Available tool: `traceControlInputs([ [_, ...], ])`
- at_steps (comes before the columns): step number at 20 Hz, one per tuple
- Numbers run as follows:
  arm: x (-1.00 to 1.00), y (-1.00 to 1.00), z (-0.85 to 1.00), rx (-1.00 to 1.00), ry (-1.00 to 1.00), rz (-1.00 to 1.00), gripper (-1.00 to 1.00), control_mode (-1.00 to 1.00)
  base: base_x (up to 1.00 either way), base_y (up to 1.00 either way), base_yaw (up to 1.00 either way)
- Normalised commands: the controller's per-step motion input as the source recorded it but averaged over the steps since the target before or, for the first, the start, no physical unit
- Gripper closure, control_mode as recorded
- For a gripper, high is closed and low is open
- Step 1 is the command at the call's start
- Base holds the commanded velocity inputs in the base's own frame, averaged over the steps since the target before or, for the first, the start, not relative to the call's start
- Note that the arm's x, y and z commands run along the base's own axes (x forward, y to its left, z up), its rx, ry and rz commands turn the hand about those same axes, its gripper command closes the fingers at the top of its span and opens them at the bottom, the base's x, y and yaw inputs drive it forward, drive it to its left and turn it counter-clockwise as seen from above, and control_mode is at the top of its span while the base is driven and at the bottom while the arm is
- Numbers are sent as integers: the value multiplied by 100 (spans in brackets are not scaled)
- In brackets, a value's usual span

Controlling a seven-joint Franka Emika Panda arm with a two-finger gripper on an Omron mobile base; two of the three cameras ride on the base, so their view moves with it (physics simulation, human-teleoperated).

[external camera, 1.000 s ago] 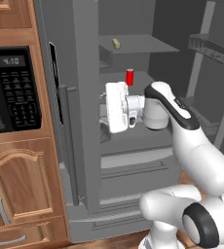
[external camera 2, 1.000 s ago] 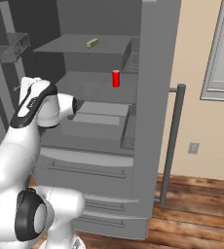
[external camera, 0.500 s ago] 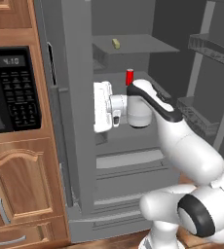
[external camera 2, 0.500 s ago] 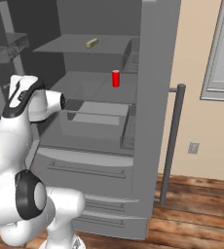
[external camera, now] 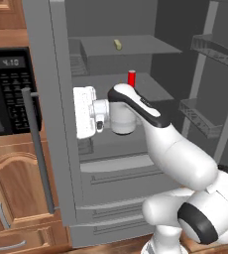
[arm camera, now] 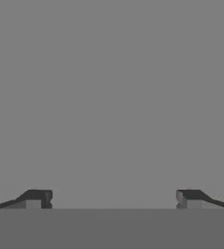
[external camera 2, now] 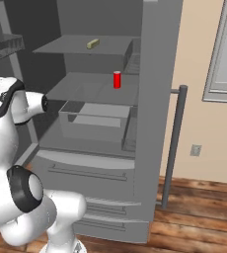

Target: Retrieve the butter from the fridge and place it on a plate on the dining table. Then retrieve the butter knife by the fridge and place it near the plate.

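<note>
Up on the top shelf [external camera: 136, 45] of the open fridge [external camera 2: 155, 99] lay the butter [external camera: 118, 44], a small pale yellow stick resting flat, well back from the shelf edge. One shelf down stood a small red container [external camera: 132, 78], upright and apart from it. The claw [arm camera: 114, 198] stood with its jaws spread wide and nothing between them; the hand view faced a plain grey surface close ahead. From the left base view the hand [external camera: 85, 112] sat at the left side of the fridge opening, next to the door edge, below the butter's shelf and pointing away from it.

Judgement: the butter looked light and stiff enough to lift whole, but soft-skinned and likely slippery, so a gentle pinch across its short width near the middle seemed best. The claw would first need to rise and turn toward the shelf.
</note>
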Motion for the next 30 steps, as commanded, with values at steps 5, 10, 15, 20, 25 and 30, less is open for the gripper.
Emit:
traceControlInputs([
  [5,0,27,0,0,8,-2,-100,-100,0,0,0],
  [10,0,-15,0,-2,1,0,-100,-100,0,0,0],
  [15,-3,-58,0,-16,-8,0,-100,-100,0,0,0],
  [20,-32,-99,-3,-24,-18,16,-100,-100,0,0,0],
  [25,-86,-100,-19,-36,-25,21,-100,-100,0,0,0],
  [30,-77,-100,-29,-55,-16,28,-100,-100,0,0,0],
])
